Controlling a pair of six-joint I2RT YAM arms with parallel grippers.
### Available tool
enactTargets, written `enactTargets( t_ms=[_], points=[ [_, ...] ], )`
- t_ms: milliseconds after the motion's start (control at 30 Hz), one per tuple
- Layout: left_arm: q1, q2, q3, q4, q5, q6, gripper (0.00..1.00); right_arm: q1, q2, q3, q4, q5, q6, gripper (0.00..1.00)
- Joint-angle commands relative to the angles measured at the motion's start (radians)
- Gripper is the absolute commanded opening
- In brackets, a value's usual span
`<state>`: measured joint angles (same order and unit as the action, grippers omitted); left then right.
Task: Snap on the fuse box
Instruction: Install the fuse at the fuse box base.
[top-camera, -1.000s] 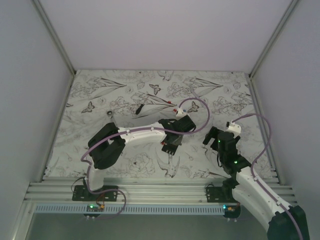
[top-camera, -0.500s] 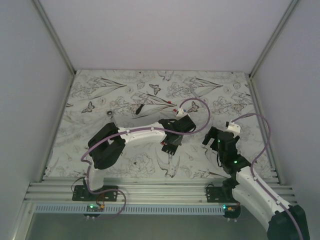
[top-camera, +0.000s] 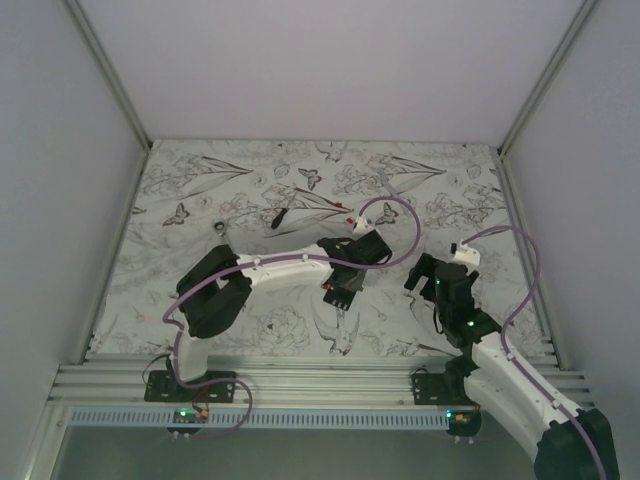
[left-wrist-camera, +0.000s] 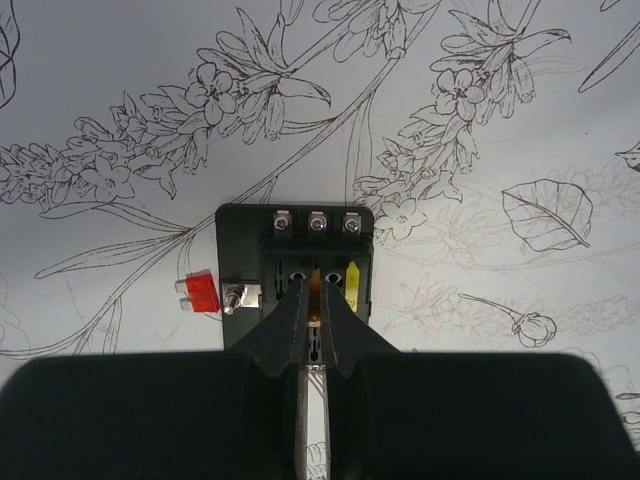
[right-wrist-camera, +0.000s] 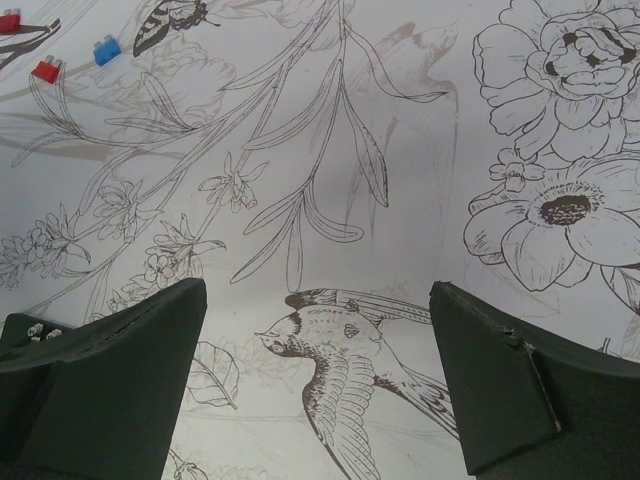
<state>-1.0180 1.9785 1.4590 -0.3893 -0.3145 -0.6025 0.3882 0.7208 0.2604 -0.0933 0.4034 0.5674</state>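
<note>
– Half the fuse box (left-wrist-camera: 295, 225), central on the mat (left-wrist-camera: 120, 60), hides under the left gripper (left-wrist-camera: 314, 290).
– What's in it?
– Yellow fuse (left-wrist-camera: 353, 285) slotted at 3 o'clock of an orange fuse (left-wrist-camera: 315, 283), which the closed fingers pinch. Red fuse (left-wrist-camera: 202, 292) outside, 9 o'clock. Right gripper (right-wrist-camera: 318, 300) gapes wide, empty.

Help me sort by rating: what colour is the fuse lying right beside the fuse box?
Red fuse; the left wrist view shows it best.
</note>
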Motion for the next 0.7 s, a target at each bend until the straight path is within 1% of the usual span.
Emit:
enactTargets(
  t_ms=[0,667],
  points=[
    [0.008,0.026,-0.01,-0.008,0.0,0.021,0.0,-0.008,0.001,0.011,0.032,-0.003,-0.006,1.0],
    [0.011,0.066,0.001,0.011,0.046,0.041,0.0,-0.008,0.014,0.01,0.042,-0.019,-0.009,1.0]
  ],
)
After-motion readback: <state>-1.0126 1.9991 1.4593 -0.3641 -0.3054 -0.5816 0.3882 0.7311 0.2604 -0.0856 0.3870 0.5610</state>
